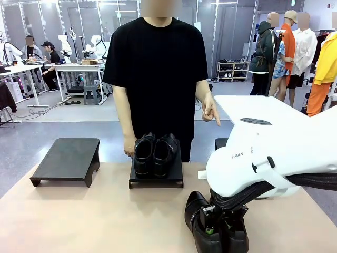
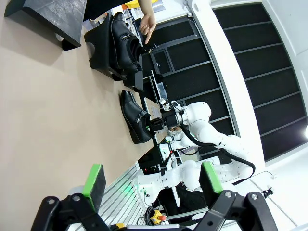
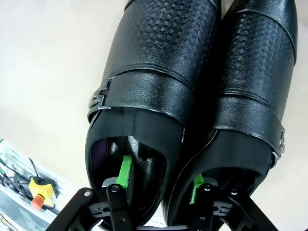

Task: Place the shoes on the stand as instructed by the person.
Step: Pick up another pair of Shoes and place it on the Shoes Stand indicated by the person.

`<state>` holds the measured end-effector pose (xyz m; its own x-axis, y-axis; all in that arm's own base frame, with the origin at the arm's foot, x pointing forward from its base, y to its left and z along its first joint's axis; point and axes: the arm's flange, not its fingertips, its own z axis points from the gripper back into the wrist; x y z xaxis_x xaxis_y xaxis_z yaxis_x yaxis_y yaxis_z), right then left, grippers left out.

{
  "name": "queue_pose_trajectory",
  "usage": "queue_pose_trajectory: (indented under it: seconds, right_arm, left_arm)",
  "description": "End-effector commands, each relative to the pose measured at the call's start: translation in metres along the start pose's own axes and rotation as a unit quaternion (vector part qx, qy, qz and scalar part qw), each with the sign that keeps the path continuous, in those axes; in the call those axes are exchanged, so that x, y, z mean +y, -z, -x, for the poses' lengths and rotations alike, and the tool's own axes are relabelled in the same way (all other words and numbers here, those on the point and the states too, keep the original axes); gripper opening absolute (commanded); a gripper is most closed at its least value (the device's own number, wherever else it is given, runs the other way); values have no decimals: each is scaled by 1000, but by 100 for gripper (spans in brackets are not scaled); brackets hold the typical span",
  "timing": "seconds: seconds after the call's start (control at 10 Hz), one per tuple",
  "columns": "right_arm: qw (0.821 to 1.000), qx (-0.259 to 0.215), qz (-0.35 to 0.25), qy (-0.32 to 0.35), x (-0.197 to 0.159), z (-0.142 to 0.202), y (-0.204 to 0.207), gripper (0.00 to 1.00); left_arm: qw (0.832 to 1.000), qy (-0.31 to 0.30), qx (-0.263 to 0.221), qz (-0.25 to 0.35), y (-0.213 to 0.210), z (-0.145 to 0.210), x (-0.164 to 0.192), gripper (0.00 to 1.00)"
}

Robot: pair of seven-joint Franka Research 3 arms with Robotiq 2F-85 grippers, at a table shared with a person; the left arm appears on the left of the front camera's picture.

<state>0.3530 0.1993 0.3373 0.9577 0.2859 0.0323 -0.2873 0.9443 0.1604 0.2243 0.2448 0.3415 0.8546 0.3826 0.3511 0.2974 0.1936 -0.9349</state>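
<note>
A plain black pair of shoes (image 1: 155, 153) (image 2: 122, 41) stands on the middle black stand (image 1: 156, 181) (image 2: 98, 50). The buckle-strap pair (image 1: 196, 211) (image 2: 134, 114) (image 3: 192, 72) rests on the table at the near right. My right gripper (image 1: 218, 227) (image 3: 161, 179) has one finger down inside each shoe, closing on their two adjoining inner walls. My left gripper (image 2: 153, 173) hangs open over bare table, holding nothing. The person (image 1: 155, 68) stands behind the middle stand. One hand (image 1: 210, 112) points down to the right, and the other (image 1: 129, 147) rests by the stand.
An empty black stand (image 1: 66, 158) (image 2: 53, 14) sits at the far left of the table. A corner of a third stand (image 1: 221, 142) peeks out behind my right arm (image 1: 274, 153). Bare tabletop (image 1: 89, 216) lies at the near left.
</note>
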Motion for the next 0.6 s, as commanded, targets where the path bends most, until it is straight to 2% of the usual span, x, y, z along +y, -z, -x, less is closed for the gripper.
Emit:
queue_pose_trajectory:
  seconds: [0.0, 0.1, 0.2, 0.3, 0.5]
  right_arm:
    - [1000, -9, 18, 16, 5, 0, 0, 37]
    - [1000, -10, 20, 17, 6, 0, -1, 15]
    - [1000, -12, 22, 17, 7, -1, -1, 19]
    - [999, -18, 27, 21, 7, 0, -1, 0]
    - [999, -18, 27, 20, 7, 0, -3, 0]
  left_arm:
    - [1000, 5, 2, 5, 0, 2, -3, 100]
    - [1000, 5, 2, 5, 0, 2, -3, 100]
    - [1000, 5, 2, 5, 0, 2, -3, 100]
    - [1000, 5, 2, 5, 0, 2, -3, 100]
    - [1000, 5, 2, 5, 0, 2, -3, 100]
